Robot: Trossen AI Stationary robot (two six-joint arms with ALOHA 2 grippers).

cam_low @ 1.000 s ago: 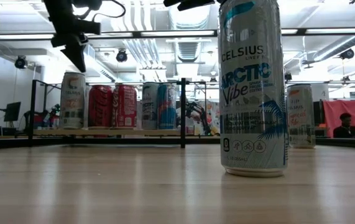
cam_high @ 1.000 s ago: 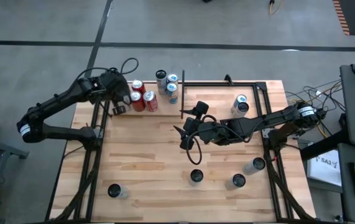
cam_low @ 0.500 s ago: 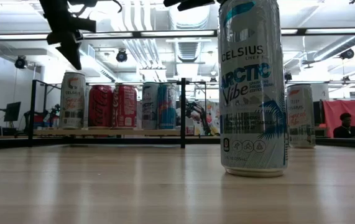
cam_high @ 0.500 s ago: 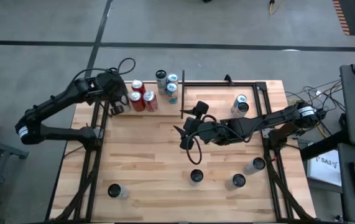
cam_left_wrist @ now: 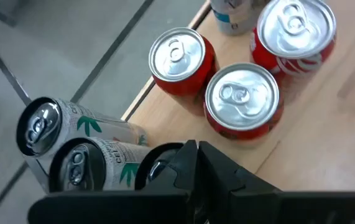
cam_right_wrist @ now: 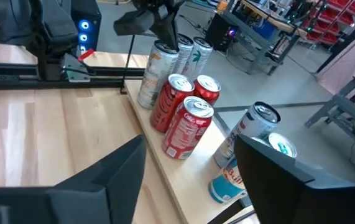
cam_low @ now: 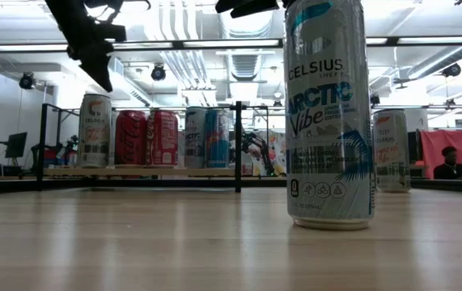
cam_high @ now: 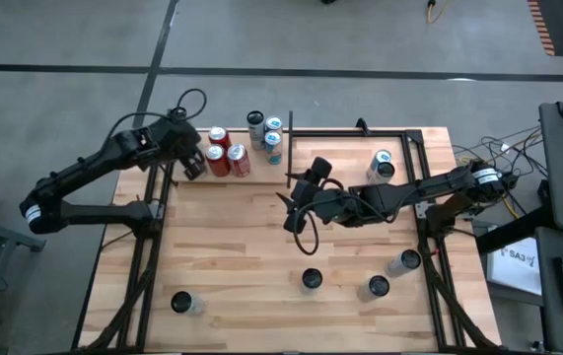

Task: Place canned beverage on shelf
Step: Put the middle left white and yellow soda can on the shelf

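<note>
The shelf [cam_right_wrist: 183, 183] is a pale panel at the table's far left, and in the low view [cam_low: 133, 171] it has black rods at its edges. Three red cans [cam_high: 224, 153], white cans [cam_right_wrist: 155, 71] and blue-and-silver cans [cam_high: 266, 133] stand upright on it. My left gripper [cam_high: 194, 164] is shut and hovers just above the white cans at the shelf's left end [cam_low: 95, 129], its tip [cam_low: 101, 77] clear of their tops. My right gripper [cam_right_wrist: 189, 146] hangs open over the table's middle [cam_high: 289, 207], facing the shelf, with nothing between its fingers.
Loose cans stand on the table: a tall Celsius can [cam_high: 311, 280] [cam_low: 328, 113], two near the right edge [cam_high: 378, 287] [cam_high: 404, 262], one at the near left [cam_high: 184, 303] and one at the far right [cam_high: 382, 166]. A bare black frame [cam_high: 360, 132] edges the far right.
My left gripper has rolled about its own axis and kept its height above the white cans, staying shut. The cans stand where they stood.
</note>
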